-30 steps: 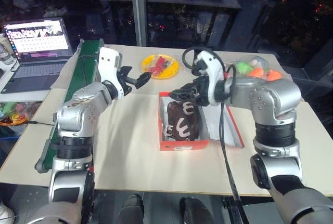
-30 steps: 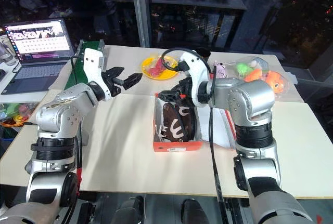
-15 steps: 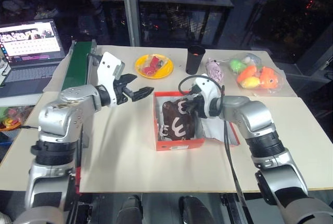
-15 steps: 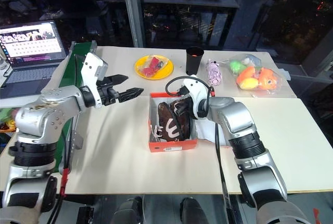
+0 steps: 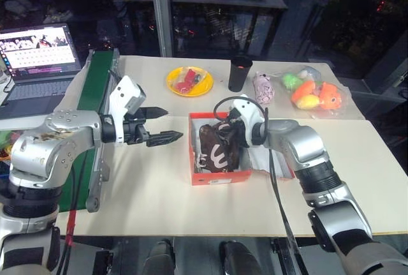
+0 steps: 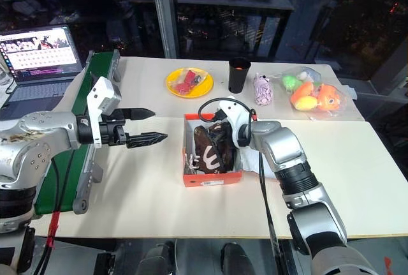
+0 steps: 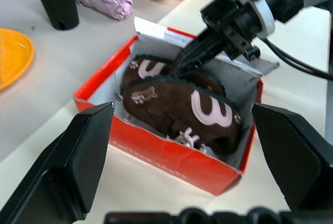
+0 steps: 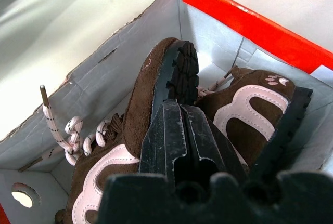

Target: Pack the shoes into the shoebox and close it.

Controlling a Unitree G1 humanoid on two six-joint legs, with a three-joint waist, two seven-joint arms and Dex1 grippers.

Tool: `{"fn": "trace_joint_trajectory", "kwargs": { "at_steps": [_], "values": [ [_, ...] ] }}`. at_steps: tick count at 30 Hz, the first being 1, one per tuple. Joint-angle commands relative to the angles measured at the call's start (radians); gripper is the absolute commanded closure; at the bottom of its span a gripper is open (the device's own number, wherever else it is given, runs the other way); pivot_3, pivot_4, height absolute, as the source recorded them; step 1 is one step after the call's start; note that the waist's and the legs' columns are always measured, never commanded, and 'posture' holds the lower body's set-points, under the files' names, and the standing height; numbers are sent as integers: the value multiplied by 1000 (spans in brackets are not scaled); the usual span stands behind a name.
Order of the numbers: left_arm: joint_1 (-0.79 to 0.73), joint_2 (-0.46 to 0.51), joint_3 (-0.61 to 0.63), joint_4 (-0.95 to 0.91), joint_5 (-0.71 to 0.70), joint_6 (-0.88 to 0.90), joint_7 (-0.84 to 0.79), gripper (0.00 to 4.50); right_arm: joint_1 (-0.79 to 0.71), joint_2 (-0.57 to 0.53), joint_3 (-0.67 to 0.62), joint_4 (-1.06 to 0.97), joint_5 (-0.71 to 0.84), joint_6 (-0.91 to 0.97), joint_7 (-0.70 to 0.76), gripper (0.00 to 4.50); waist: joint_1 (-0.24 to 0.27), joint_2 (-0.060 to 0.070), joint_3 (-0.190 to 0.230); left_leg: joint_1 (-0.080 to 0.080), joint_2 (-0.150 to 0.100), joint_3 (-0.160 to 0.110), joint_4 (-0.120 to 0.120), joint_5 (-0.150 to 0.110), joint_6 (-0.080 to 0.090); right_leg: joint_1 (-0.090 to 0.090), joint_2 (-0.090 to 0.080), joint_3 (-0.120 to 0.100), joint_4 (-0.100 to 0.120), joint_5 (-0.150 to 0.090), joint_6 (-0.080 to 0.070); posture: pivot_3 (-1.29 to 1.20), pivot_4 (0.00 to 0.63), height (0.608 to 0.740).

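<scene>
The red-orange shoebox (image 5: 217, 176) stands open in the middle of the table, its lid (image 5: 280, 160) folded out flat on its right. Both dark brown shoes (image 5: 220, 147) lie inside on their sides, white markings showing and cream laces (image 8: 70, 135) loose against the white wall. My right gripper (image 5: 229, 126) reaches into the box from the right. It is shut, with its fingertips (image 8: 174, 107) pressed against the black treaded sole (image 8: 184, 70) of one shoe. My left gripper (image 5: 162, 124) hovers open to the left of the box, nothing between its fingers (image 7: 78, 167).
Behind the box stand a yellow plate (image 5: 188, 80), a black cup (image 5: 240, 74), a pink folded umbrella (image 5: 262, 87) and a bag of colourful toys (image 5: 312, 93). A green board (image 5: 95, 90) and a laptop (image 5: 41, 48) lie at the left.
My right gripper has come down into the box and shut against the shoe. The left gripper, still open, has drawn back toward the near edge of the table. The camera has shifted too.
</scene>
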Motion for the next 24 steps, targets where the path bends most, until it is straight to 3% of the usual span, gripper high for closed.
{"fn": "trace_joint_trajectory", "kwargs": {
  "at_steps": [1,7,12,17,24],
  "values": [
    [-1,21,30,-50,-23,5,-1,0,1,28,22,51,-30,-71,10,4441,-1,0,0,0,0,0,0,0,0,0,0,0,0,0,0,0,150,736],
    [8,30,39,-62,-32,13,7,0,-7,64,76,249,-122,-218,11,4441,-2,0,0,0,0,0,0,0,0,0,0,0,0,0,0,0,150,736],
    [15,32,44,-72,-43,20,15,0,-27,52,83,287,-179,-274,17,4441,-2,0,0,3,0,0,1,0,0,3,0,0,0,0,0,0,150,736],
    [30,37,40,-70,-44,8,13,0,-81,-1,11,109,-133,-146,61,4441,0,0,0,4,0,0,0,0,0,4,0,0,0,0,0,0,150,736],
    [5,46,-9,-32,-35,-33,-68,0,-91,-112,-149,-292,72,235,126,4441,8,0,0,0,0,0,0,0,0,-1,0,0,3,-1,-1,0,150,736]
  ]
}}
